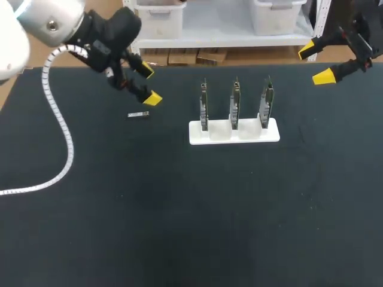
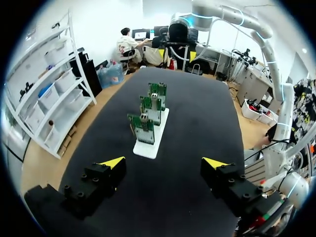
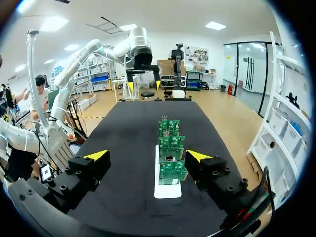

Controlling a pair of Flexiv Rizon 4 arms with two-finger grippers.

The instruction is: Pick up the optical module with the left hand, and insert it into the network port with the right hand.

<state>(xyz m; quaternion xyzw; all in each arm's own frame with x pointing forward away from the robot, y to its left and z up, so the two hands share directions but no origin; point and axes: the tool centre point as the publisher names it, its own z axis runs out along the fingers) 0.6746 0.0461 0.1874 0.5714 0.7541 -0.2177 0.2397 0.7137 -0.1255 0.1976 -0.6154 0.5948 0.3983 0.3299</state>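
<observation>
Head view: left pincer (image 1: 149,85) and right pincer (image 1: 316,63) gape wide; the flat optical module (image 1: 138,114) on the worktop (image 1: 179,209) may skid under an off-centre grab.

Black table (image 1: 179,227); white stand (image 1: 218,134); green circuit boards (image 2: 143,129).

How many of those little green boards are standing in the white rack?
3. All stand upright in a row in the rack: the left board, the middle board and the right board. None seems hidden.
</observation>
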